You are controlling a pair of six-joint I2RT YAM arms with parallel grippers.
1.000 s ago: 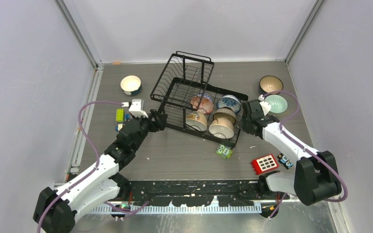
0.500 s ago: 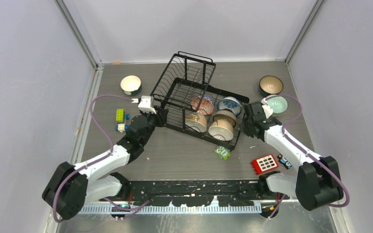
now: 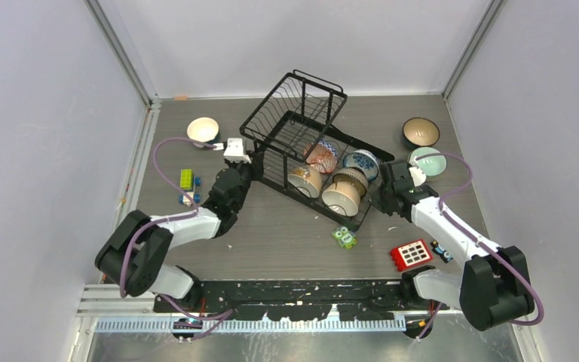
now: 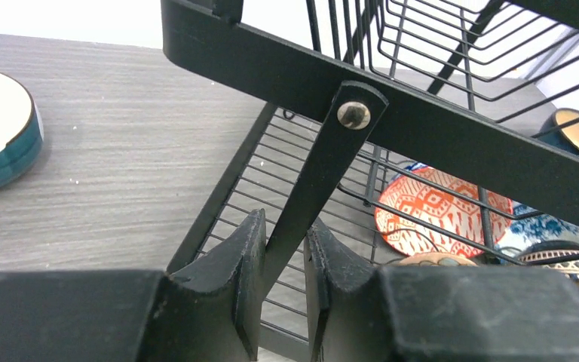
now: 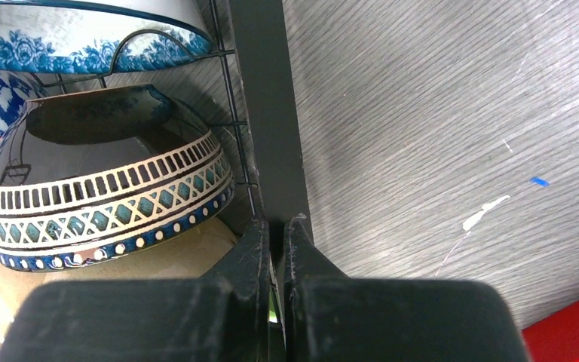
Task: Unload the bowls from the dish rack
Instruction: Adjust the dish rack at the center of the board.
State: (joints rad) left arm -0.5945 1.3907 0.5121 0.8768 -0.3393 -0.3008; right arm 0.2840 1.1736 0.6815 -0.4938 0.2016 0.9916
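Observation:
The black wire dish rack (image 3: pixel 299 121) stands mid-table, turned at an angle. Its lower tray holds a reddish patterned bowl (image 3: pixel 321 157), a blue-patterned white bowl (image 3: pixel 361 161), a tan bowl (image 3: pixel 304 179), a dark banded bowl (image 3: pixel 349 181) and a cream bowl (image 3: pixel 341 198). My left gripper (image 3: pixel 250 162) is shut on the rack's slanted side strut (image 4: pixel 324 158), which sits between its fingertips (image 4: pixel 283 256). My right gripper (image 3: pixel 383 192) is shut on the rack's right frame bar (image 5: pixel 268 113), its fingertips (image 5: pixel 277 234) beside the dark banded bowl (image 5: pixel 105 181).
On the table stand a white-and-teal bowl (image 3: pixel 203 130) at far left, a dark brown bowl (image 3: pixel 421 132) and a mint green bowl (image 3: pixel 430 162) at right. Toy blocks lie about: green (image 3: pixel 187 179), blue (image 3: pixel 190 198), a green toy (image 3: pixel 344 237), a red block (image 3: pixel 412 254).
The rack has turned, with both grippers still on it. My left arm has reached further forward; my right gripper has barely moved.

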